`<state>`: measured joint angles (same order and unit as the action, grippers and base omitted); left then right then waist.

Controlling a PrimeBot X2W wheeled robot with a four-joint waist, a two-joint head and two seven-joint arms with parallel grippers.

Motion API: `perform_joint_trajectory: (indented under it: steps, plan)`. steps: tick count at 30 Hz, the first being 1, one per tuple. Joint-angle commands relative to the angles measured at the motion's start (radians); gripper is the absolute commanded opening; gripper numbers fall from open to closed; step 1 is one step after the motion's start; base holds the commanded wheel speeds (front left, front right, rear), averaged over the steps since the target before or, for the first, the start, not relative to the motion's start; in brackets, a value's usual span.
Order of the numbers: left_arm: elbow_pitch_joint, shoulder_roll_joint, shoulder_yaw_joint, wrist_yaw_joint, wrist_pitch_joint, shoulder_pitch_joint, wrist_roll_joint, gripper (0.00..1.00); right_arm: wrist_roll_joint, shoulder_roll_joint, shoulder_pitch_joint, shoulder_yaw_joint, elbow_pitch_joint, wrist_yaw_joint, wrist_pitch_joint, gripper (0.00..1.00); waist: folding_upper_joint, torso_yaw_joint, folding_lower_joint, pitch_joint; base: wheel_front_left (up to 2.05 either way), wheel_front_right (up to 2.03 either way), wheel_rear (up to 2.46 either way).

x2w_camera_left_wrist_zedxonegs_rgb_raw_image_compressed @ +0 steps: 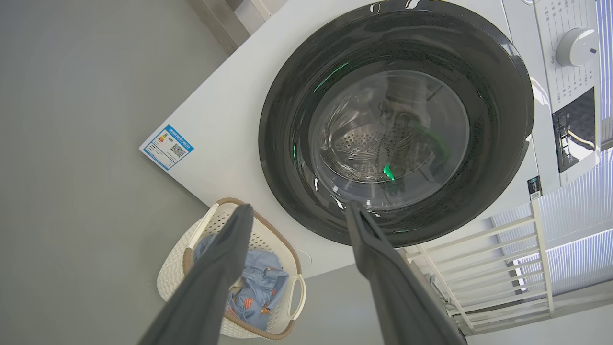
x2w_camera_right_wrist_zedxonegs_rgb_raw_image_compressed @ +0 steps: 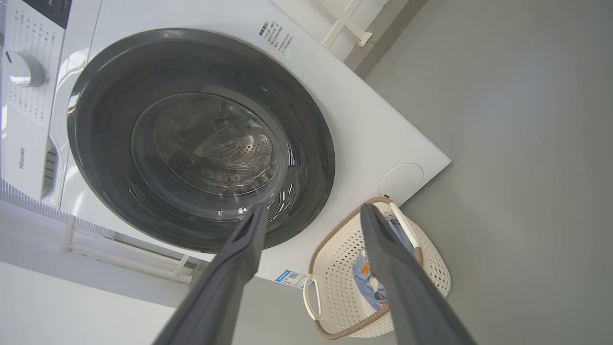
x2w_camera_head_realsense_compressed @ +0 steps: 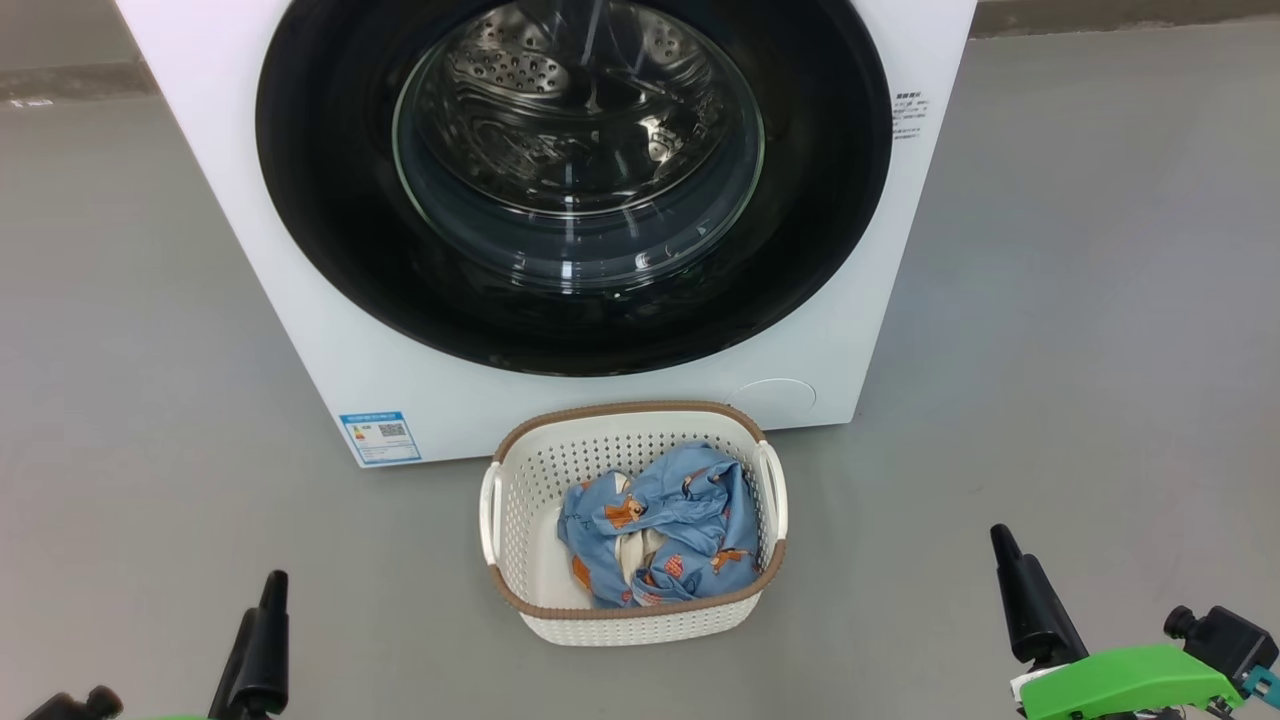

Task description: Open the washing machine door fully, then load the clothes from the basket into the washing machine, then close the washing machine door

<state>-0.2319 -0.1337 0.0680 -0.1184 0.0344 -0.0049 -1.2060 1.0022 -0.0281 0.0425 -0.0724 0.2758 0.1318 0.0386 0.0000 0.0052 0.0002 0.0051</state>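
The washing machine (x2w_camera_head_realsense_compressed: 225, 190) stands in front of me, and its door (x2w_camera_head_realsense_compressed: 330, 220), with a glossy black rim and a glass bowl, sits shut flush against the white front. On the floor just before it is the basket (x2w_camera_head_realsense_compressed: 620, 409), cream with a brown rim. The clothes (x2w_camera_head_realsense_compressed: 690, 500) lie bunched in it: light blue printed fabric over a bit of cream cloth (x2w_camera_head_realsense_compressed: 640, 552). My left gripper (x2w_camera_left_wrist_zedxonegs_rgb_raw_image_compressed: 299, 207) and right gripper (x2w_camera_right_wrist_zedxonegs_rgb_raw_image_compressed: 313, 208) are both open and empty, well short of the door. One dark left finger (x2w_camera_head_realsense_compressed: 262, 640) and one right finger (x2w_camera_head_realsense_compressed: 1030, 600) flank the basket.
Grey floor (x2w_camera_head_realsense_compressed: 1080, 350) spreads to both sides of the machine and around the basket. A white slatted rack (x2w_camera_left_wrist_zedxonegs_rgb_raw_image_compressed: 483, 249) stands beside the machine. The control dial (x2w_camera_left_wrist_zedxonegs_rgb_raw_image_compressed: 577, 46) sits at the machine's top. A blue sticker (x2w_camera_head_realsense_compressed: 378, 437) marks its lower corner.
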Motion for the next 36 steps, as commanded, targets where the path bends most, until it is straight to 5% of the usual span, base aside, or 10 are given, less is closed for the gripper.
perform_joint_trajectory:
  steps: [1, 36]
  plan:
    - [0.032, -0.037, -0.004, -0.005, 0.014, -0.041, 0.044, 1.00, -0.057, -0.010, 0.043, 0.020, -0.019, 0.000, 0.013, 1.00, 0.0000, 0.000, -0.0001, 0.000, 0.00, 0.00, 0.00]
    - [0.039, -0.129, 0.087, -0.009, 0.115, -0.048, 0.455, 1.00, -0.589, -0.015, 0.084, 0.042, 0.041, -0.001, 0.112, 1.00, 0.0000, 0.004, -0.0002, -0.001, 0.00, 0.00, 0.00]
